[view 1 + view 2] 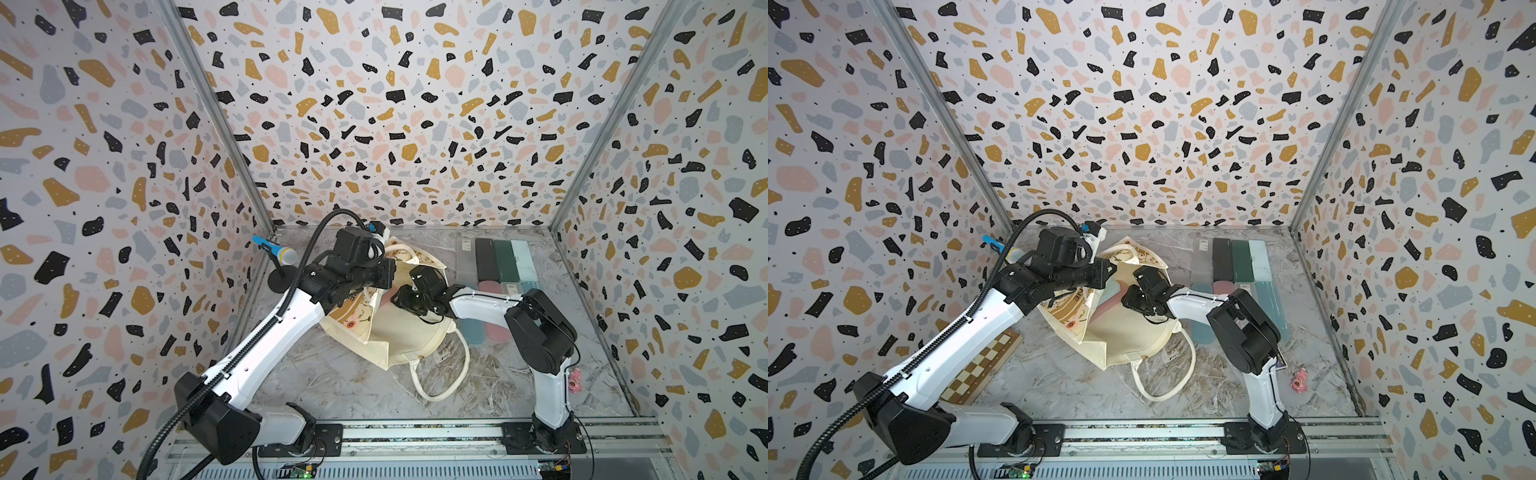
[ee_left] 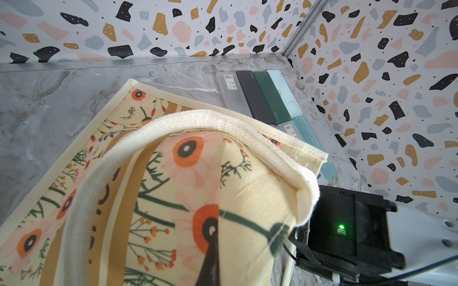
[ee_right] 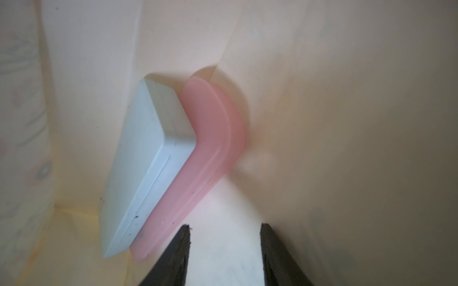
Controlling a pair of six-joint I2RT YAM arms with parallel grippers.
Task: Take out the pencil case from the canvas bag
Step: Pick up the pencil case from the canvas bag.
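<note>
Two cases [image 3: 148,161] | right end effector [image 3: 225,226] parted, empty, per wrist | left end effector [image 2: 212,245] clamps canvas bag [image 1: 409,334]

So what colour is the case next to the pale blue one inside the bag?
Pink. The pink case shows best in the right wrist view.

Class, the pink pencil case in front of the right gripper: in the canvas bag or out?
In: the pink pencil case lies against a pale blue case, with canvas bag lining all around.
</note>
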